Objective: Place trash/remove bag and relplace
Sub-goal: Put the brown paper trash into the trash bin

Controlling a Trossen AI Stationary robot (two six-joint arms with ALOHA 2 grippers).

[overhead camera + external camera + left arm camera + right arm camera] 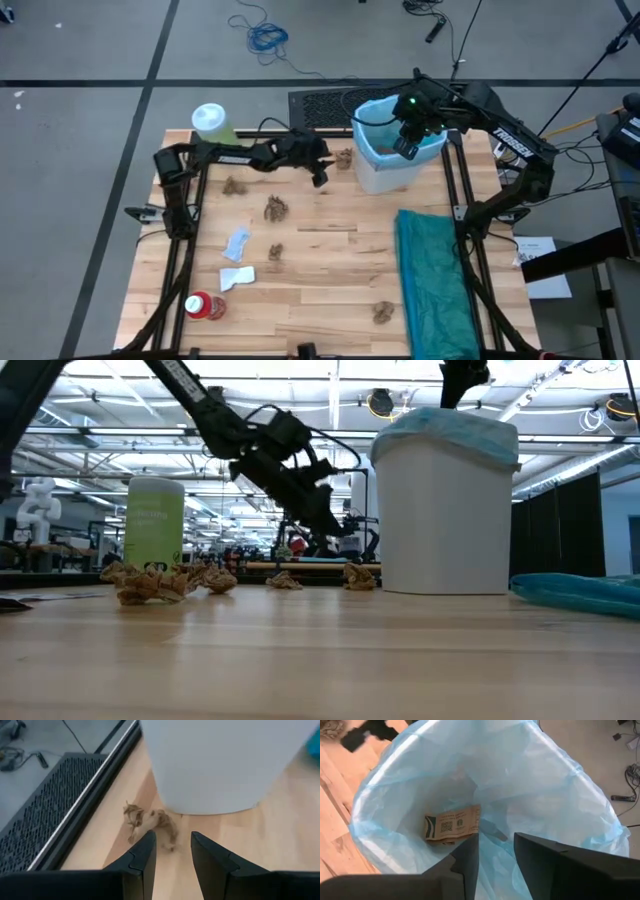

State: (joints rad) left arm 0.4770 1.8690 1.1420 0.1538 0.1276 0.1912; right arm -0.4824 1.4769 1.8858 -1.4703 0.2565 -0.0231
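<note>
Our right hand (pixel 408 146) hangs over the mouth of the white wastebasket (pixel 385 180) at the far right of the bench (pixel 330 270), fingers a narrow gap apart and holding nothing. We read it as a drop position: directly below, a flat brown cardboard piece (pixel 452 827) lies at the bottom of the light-blue bag (pixel 420 780) lining the bin. The bag's rim is folded over the bin's lip, which keeps it open for more trash.

Our left hand (pixel 319 178) sits just left of the bin, angled down toward a crumpled paper wad (pixel 150 822) that lies touching or nearly touching the bin's base. Fingers are parted and empty, wad just ahead of the tips, so it looks lined up for a pick.

Rest of the trash is spread over the bench's left and near parts: more paper wads (pixel 275 209), pale-blue scrap (pixel 237 243), white scrap (pixel 237 277), red white-capped container (pixel 204 306). Teal-green bag (pixel 435 290) lies flat on the near right, presumably the spare. Green bottle (pixel 213 124) stands far left.

Hard to tell: whether anything sits under the cardboard; bag folds hide the bin's near wall. The low view cuts off the right hand above the bin.
</note>
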